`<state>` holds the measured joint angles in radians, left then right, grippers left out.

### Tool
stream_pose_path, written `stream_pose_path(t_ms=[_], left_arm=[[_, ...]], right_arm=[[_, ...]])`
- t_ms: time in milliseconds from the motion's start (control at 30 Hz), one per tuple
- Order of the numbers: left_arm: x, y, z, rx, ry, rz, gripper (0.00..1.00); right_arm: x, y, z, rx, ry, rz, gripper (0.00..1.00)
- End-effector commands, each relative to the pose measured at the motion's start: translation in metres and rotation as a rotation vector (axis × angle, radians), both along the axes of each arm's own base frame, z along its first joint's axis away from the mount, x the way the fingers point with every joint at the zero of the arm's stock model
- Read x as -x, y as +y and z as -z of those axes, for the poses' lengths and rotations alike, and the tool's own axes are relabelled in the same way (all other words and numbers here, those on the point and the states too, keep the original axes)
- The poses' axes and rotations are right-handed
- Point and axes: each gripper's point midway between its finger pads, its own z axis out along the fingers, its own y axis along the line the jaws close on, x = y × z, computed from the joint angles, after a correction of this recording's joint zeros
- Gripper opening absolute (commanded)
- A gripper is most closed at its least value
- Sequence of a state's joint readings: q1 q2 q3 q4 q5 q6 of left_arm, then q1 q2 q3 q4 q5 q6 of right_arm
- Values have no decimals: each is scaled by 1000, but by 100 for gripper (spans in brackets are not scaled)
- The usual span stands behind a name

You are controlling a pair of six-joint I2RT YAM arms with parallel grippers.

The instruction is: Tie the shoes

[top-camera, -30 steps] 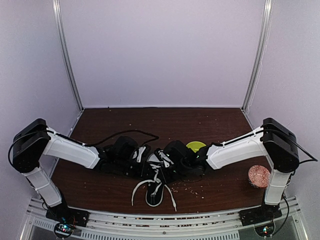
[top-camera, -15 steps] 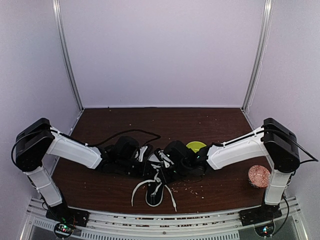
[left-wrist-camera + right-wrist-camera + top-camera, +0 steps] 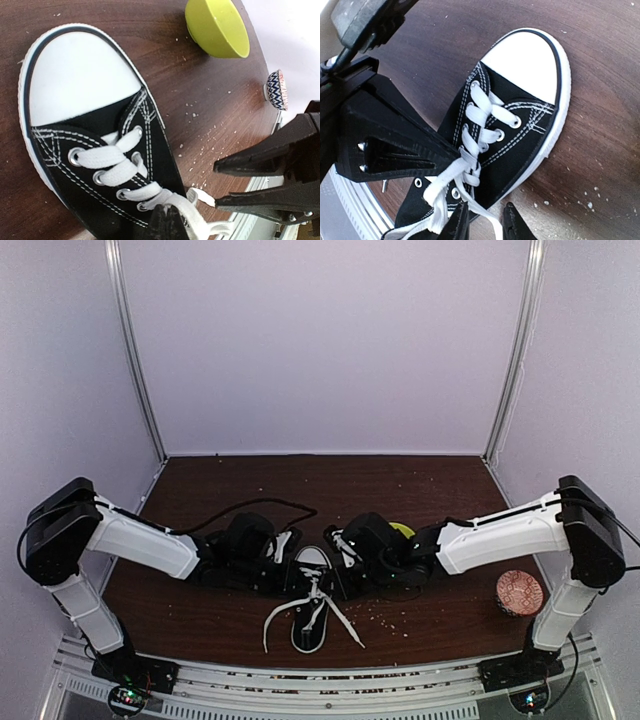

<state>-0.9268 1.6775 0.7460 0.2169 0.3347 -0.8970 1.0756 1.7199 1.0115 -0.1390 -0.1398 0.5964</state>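
Observation:
The black sneaker (image 3: 312,560) with white toe cap lies at the table's front centre, toe pointing away from the arms, and shows in the left wrist view (image 3: 80,95) and the right wrist view (image 3: 525,65). Its white laces (image 3: 285,612) trail loose toward the front edge. My left gripper (image 3: 290,570) is at the shoe's left side, shut on a white lace (image 3: 200,220) near the top eyelets (image 3: 167,222). My right gripper (image 3: 338,558) is at the shoe's right side, open (image 3: 485,222), with a lace strand (image 3: 492,225) running between its fingers.
A lime-green bowl (image 3: 400,530) sits behind the right arm and shows in the left wrist view (image 3: 217,27). A small patterned cup (image 3: 518,592) stands at the right. Crumbs (image 3: 385,615) are scattered on the brown table (image 3: 300,485).
My right arm has drawn back to the right, off the shoe's top. The right-hand lace end has swung out to the right. The left arm has barely moved.

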Motion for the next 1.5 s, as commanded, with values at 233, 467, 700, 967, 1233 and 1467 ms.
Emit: stream_pose_path(t_ms=[233,467,700,967,1233,1467], left_arm=[[-2,2,-11,26,-31,-24,0],[-1,1,-11,29,-32,-20,0],[-1,1,-10,27,-25,-15,0],[-1,-1,-9,27,-21,-10,0],[-1,-1,-9,26,-22,-11,0],[-2,7,-8,14,-26,-38,0]], right_arm=[[7,-9,-25,-63,-46,12,44],[16,7,-17,-73,-26,-44,40],[18,23,-8,-83,2,-87,29],[21,30,-5,-96,18,-114,26],[22,34,1,-92,29,-129,12],[14,17,1,-46,0,-70,0]])
